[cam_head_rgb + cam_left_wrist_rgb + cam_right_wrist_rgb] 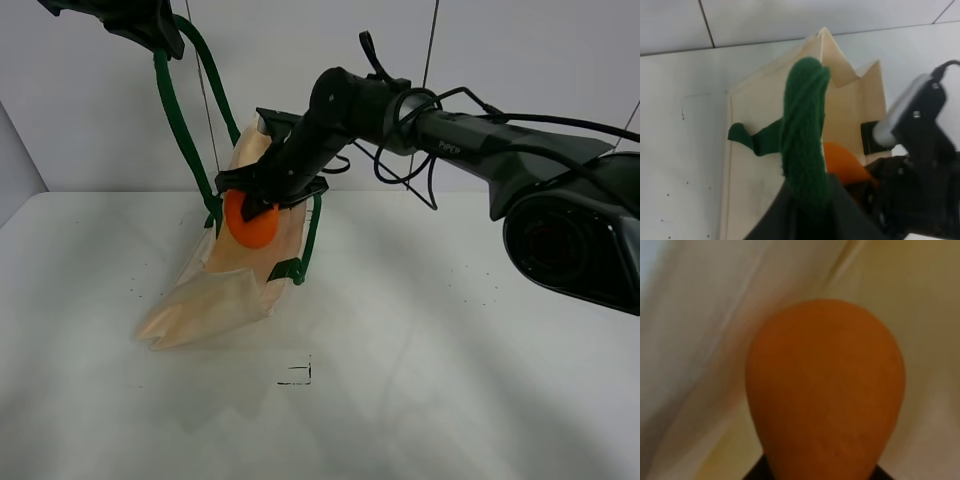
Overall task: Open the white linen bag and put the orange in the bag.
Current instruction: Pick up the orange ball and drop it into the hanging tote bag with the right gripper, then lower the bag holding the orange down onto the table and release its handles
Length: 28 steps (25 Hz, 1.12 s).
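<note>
The white linen bag hangs tilted, its bottom end resting on the table. My left gripper is at the top left, shut on one dark green strap handle, and holds the bag's mouth up. In the left wrist view the strap runs up out of the gripper, above the open bag. My right gripper is shut on the orange and holds it at the bag's mouth. The orange fills the right wrist view with cream cloth around it. It also shows in the left wrist view.
The bag stands on a white table in front of a pale wall. A small black corner mark lies on the table in front of the bag. The right arm with its cables stretches across from the right.
</note>
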Tool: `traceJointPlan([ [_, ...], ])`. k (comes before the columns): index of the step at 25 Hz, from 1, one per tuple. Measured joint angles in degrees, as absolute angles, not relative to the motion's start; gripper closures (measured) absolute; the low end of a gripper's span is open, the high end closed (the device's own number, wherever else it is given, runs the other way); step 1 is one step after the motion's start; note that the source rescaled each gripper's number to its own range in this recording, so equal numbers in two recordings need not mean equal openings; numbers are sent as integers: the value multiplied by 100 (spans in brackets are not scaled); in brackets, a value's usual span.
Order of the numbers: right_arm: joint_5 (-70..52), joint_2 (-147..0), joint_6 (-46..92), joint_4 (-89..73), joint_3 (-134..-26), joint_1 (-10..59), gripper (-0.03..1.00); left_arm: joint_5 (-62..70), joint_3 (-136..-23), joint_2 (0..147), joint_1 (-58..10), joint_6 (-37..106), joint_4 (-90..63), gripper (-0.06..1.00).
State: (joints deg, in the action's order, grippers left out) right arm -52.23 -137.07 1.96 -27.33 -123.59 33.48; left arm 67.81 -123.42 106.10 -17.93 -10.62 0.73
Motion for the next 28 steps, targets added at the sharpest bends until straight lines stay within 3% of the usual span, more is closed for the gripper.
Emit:
traceJointPlan([
  [1, -5219, -13724, 224, -2795, -12359, 3348, 74, 6781, -12342, 10610, -1793, -1062, 73, 94],
  [3, -5223, -13744, 269, -2816, -12359, 3348, 32, 6781, -12342, 10610, -1793, -1062, 73, 94],
  [4, -5223, -13744, 295, -2816, -12359, 3348, 17, 6781, -12342, 10610, -1793, -1062, 73, 94],
  [7, -5287, -13737, 317, -2752, -12359, 3348, 1, 6781, -12342, 10610, -1793, -1062, 73, 94],
  [16, -6813, -13381, -428, -659, -12540, 3348, -3, 6781, -12342, 10621, -1793, -1062, 0, 94],
  [22, -6972, -13362, -481, -215, -12607, 3161, -3, 6786, -12342, 10621, -1793, -1060, 0, 94],
  [28, -6985, -13362, -416, 0, -12607, 2177, -3, 6786, -12342, 10621, -1793, -1056, 0, 94],
])
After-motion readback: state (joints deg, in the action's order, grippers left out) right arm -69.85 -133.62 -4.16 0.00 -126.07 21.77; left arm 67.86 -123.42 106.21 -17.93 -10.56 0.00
